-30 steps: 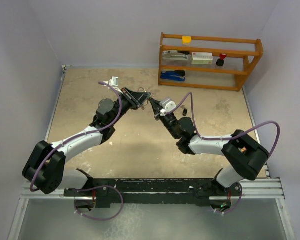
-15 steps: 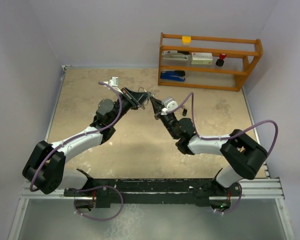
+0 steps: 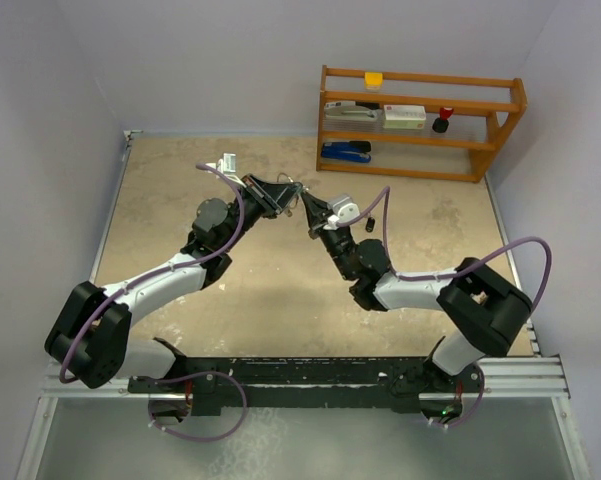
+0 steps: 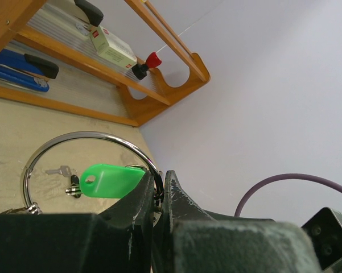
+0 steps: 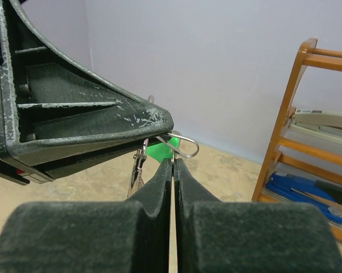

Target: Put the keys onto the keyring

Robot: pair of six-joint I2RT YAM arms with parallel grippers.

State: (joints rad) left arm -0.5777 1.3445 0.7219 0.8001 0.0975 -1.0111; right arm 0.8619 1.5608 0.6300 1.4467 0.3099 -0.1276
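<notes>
Left wrist view: left end effector point(image 4: 162, 183) clamped on the upright keyring point(image 4: 91, 133) above the counter point(image 4: 11, 122), green key point(image 4: 111, 179) at the grip, with the closed right end effector point(image 5: 173, 162) tip-to-tip just right of it.

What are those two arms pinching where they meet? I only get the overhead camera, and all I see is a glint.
Observer: The left end effector is shut on a thin silver ring. Its wrist camera shows almost the whole loop.
Operator: Anything on the ring?
Observer: A green key sits right by the grip, inside the loop's outline. I cannot tell if it is threaded on.
Operator: And the other arm?
Observer: The right end effector is shut, just under the left one's tip. A hooked wire end pokes out above its fingertips.
</notes>
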